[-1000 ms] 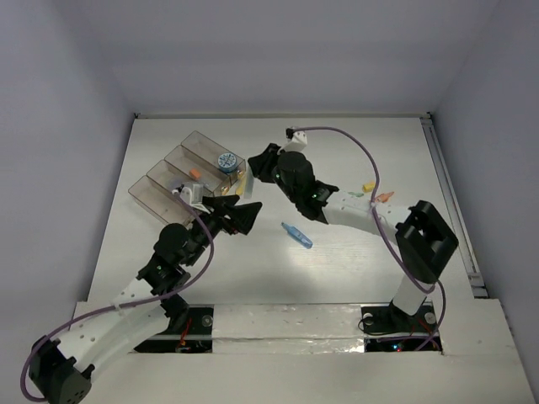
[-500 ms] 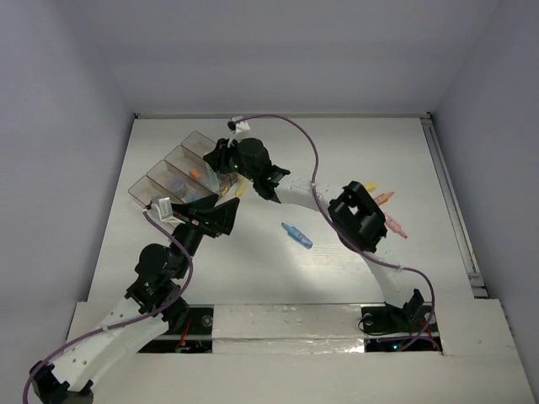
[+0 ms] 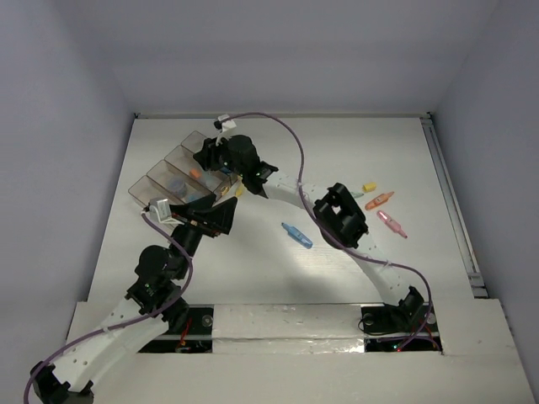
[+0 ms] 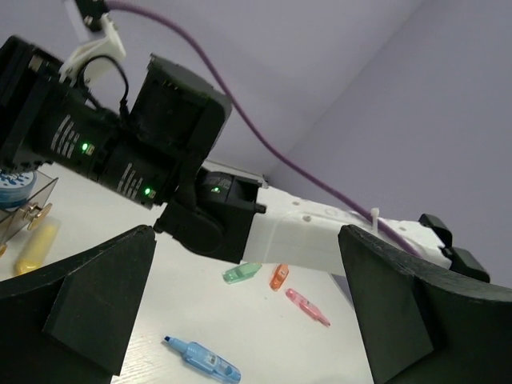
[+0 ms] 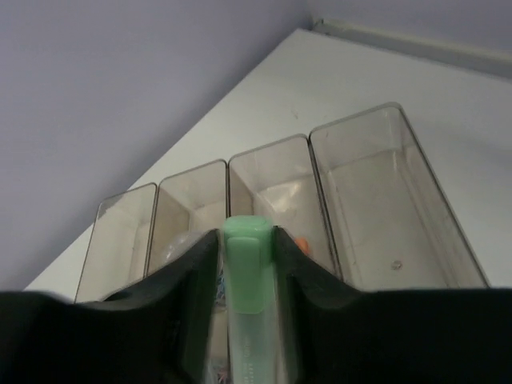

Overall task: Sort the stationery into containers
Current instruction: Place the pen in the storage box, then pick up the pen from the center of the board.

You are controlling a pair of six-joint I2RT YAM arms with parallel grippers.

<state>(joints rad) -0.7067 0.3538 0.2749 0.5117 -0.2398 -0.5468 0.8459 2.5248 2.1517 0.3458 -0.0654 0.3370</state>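
The containers (image 3: 143, 192) are a row of joined smoky clear boxes at the table's far left. My right gripper (image 3: 209, 156) hangs over them, opening around a green pen (image 5: 249, 264) whose cap points at the middle boxes (image 5: 276, 180). A bit of orange and some blue items lie inside the boxes. My left gripper (image 3: 221, 215) is open and empty just in front of the row. A blue pen (image 3: 296, 235) lies mid-table. Green (image 4: 242, 273), orange (image 4: 278, 276) and pink (image 4: 307, 306) pens lie to the right. A yellow pen (image 4: 36, 248) rests beside the boxes, near a blue tape roll (image 4: 14, 182).
The right arm (image 3: 337, 215) arches across the middle of the table, its purple cable (image 3: 286, 135) looping above. A small yellow piece (image 3: 368, 187) lies by the right-hand pens. A rail (image 3: 450, 202) runs along the table's right edge.
The right gripper swung left from the table's middle to above the boxes. The left gripper moved slightly to the left and opened wider.
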